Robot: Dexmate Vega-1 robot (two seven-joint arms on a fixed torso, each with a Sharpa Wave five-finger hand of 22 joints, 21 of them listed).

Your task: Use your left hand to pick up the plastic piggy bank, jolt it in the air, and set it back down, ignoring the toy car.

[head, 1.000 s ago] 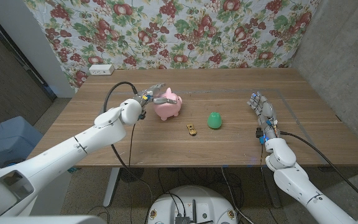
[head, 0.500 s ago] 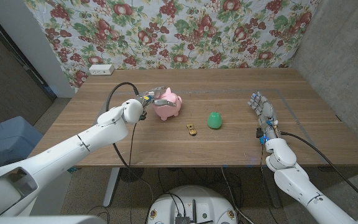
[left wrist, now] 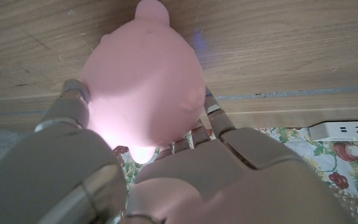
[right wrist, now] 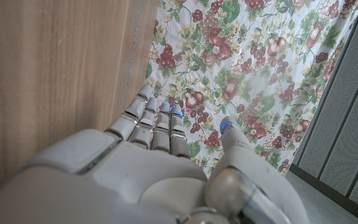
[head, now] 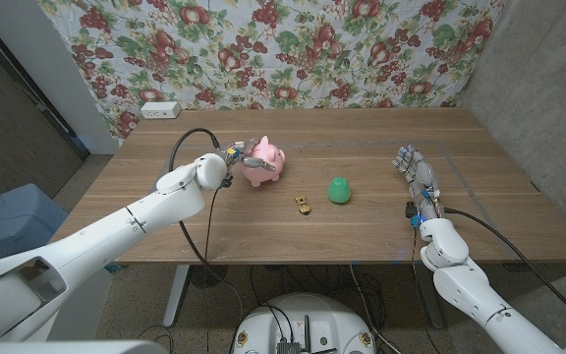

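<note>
In the head view the pink plastic piggy bank [head: 267,163] is at the table's middle left, and my left hand [head: 242,155] is closing on it from its left side. It rests on the wood. The left wrist view shows the piggy bank [left wrist: 143,84] from close up, with my fingers [left wrist: 67,102] at both of its sides. The small yellow toy car [head: 304,205] lies on the table to the right of and nearer than the piggy bank, apart from the hand. My right hand [head: 416,177] is held above the table at the right, fingers apart, holding nothing.
A green egg-shaped object [head: 339,190] sits right of the toy car. A white power strip [head: 159,110] lies at the table's far left corner. A floral cloth [head: 293,49] hangs behind the table [head: 263,236].
My left hand has come down a little and the piggy bank has shifted slightly left. The right hand, toy car and green object have not moved.
</note>
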